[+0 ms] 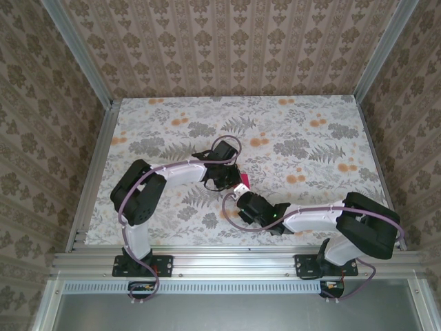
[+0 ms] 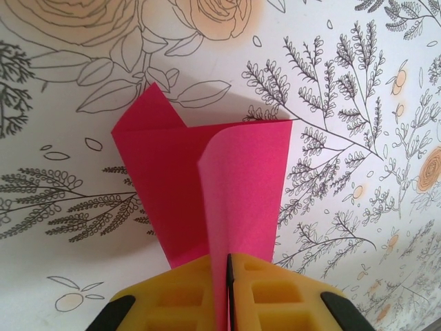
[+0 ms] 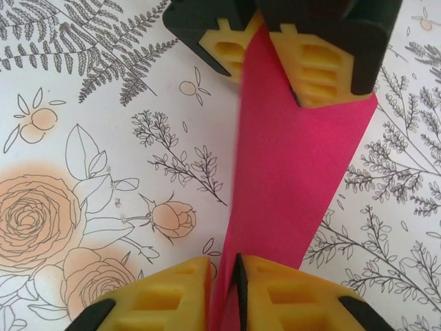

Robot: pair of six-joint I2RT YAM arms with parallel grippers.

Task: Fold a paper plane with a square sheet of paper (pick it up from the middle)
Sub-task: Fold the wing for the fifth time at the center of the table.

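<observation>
Your left gripper (image 2: 229,269) is pinched shut and your right gripper (image 3: 227,269) is closing on the thin magenta-pink square sheet of paper (image 3: 296,172), which stretches between them. Hold it taut without tugging, and line up the loose flap ahead of the left gripper before creasing.

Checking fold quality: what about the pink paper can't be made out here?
Top view: the paper is tiny, wedged between left hand and right hand; creases unreadable.
Left wrist: its lower part vanishes between the left hand's fingers.
Right wrist: both ends hidden inside the hands; one edge blurred.
</observation>
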